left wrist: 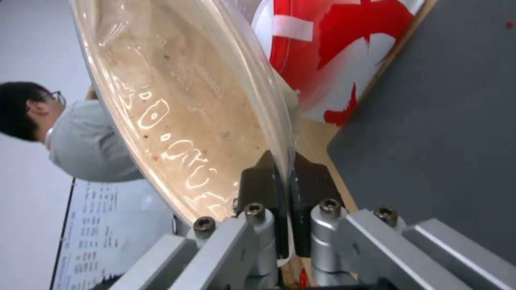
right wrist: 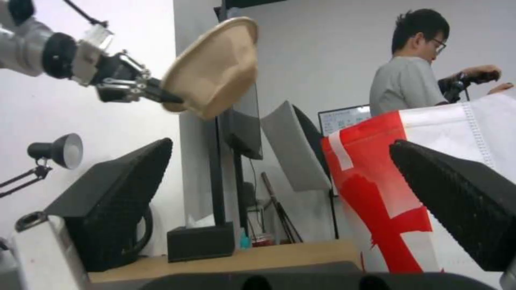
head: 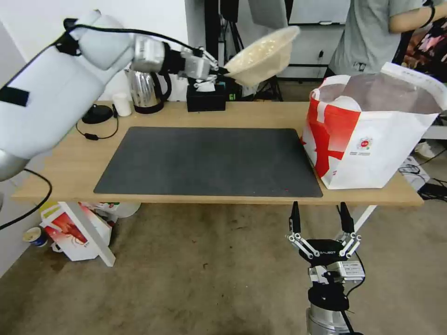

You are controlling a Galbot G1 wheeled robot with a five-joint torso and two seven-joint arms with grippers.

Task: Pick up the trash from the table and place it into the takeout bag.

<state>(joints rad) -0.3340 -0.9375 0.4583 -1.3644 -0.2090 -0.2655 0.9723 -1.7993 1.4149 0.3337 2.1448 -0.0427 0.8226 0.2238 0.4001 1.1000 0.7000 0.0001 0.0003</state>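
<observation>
Mostly bare grey mat [head: 205, 160], light-wood table [head: 70, 163]

Shallow tan pulp bowl [head: 263, 55]: I see pale tan all over, with faint whitish raised marks on its underside in my left wrist view [left wrist: 177, 121].
Large boxy takeout bag [head: 372, 139]: white, with broad red bands, white straps, silver foil lining, and a small round red logo.
Long light-wood table [head: 70, 163]: pale wood grain on top.
Flat rectangular mat [head: 209, 160]: plain dark grey.
Left gripper [head: 222, 70]: I read it as silver metal with black fingers.
Right gripper [head: 320, 222]: black fingers, silver links.
Boxy tissue box [head: 206, 97]: black.
Small plain cup [head: 122, 104]: white.
</observation>
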